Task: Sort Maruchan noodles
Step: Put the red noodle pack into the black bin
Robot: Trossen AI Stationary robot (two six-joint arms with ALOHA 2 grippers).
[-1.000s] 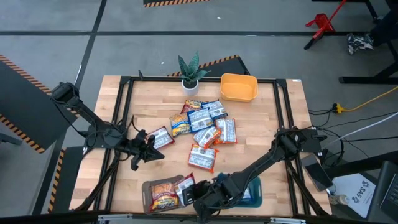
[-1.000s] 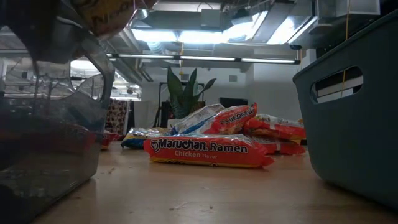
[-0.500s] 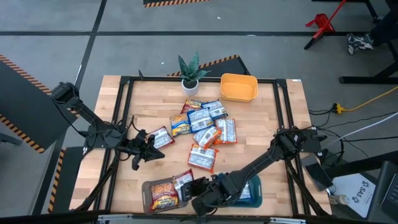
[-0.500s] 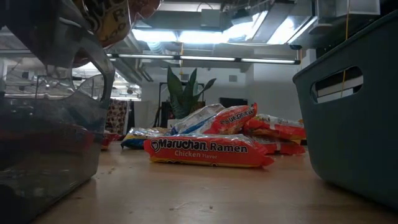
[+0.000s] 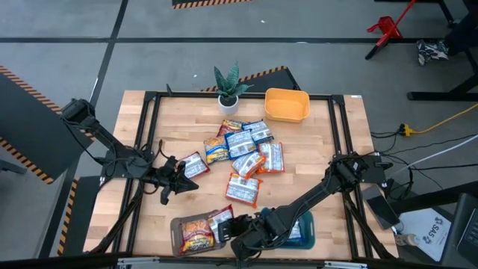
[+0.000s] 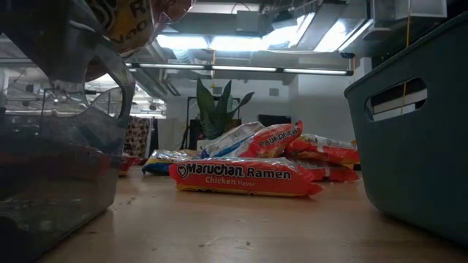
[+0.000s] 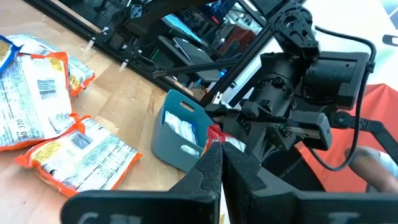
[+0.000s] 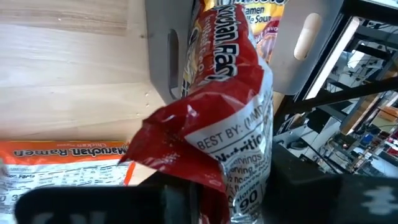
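Fingers of my right gripper point(image 8: 211, 193) pinch a red packet point(image 8: 227, 118) above the brown tray point(image 5: 196, 233) (left gripper point(image 5: 179, 181) closed, idle); I'd lower before releasing.

Grey floor point(image 5: 60, 30) with striped hazard tape point(image 5: 22, 78)

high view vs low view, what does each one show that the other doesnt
Only the high view shows the yellow tray, the left gripper shut over bare table, and the right gripper holding a red packet above the brown tray. Only the low view reads the Maruchan chicken label and shows ceiling lights. Both show the packet pile, plant and teal tray.
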